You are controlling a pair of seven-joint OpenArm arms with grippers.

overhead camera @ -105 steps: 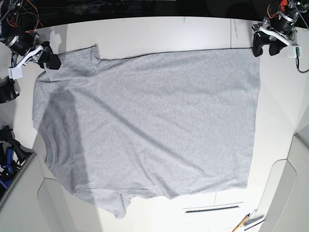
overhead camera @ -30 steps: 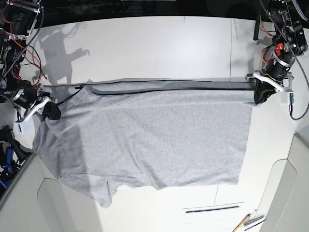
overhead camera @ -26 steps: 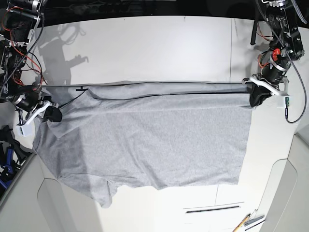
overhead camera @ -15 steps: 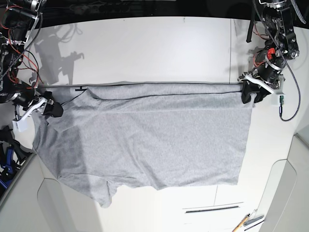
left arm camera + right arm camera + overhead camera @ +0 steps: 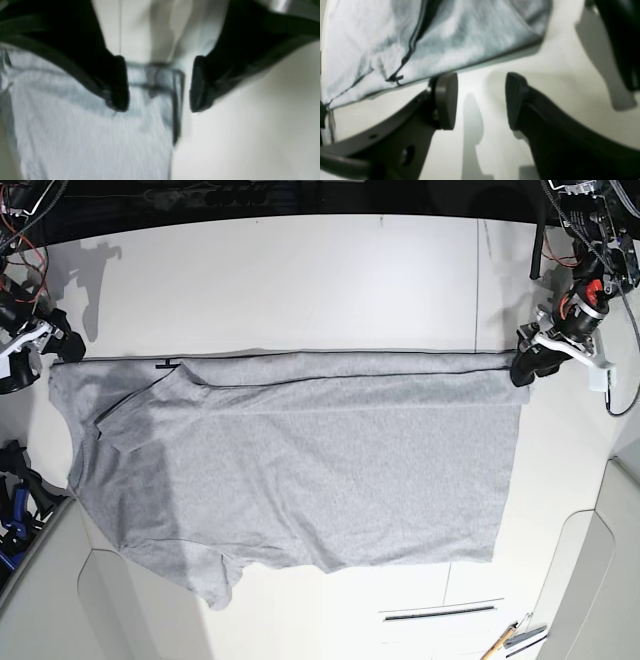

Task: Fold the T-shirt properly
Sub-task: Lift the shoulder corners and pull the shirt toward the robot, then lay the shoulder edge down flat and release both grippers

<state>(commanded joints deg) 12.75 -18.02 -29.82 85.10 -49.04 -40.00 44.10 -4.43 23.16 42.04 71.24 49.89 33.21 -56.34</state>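
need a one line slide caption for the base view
Grey T-shirt lies with its far edge folded toward the middle on the white table; both grippers, left and right, open at its corners.

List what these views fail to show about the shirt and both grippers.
- T-shirt underside: base view, covered by its own cloth, so any print is hidden.
- Right gripper: base view, partly cut off by the edge.
- Left gripper: left wrist view is blurred; hem contact is unclear.

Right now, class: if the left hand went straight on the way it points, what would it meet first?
Most likely the folded corner of the T-shirt, lying between the open fingers of the left hand. Depth is blurred, so how near it lies is unclear.
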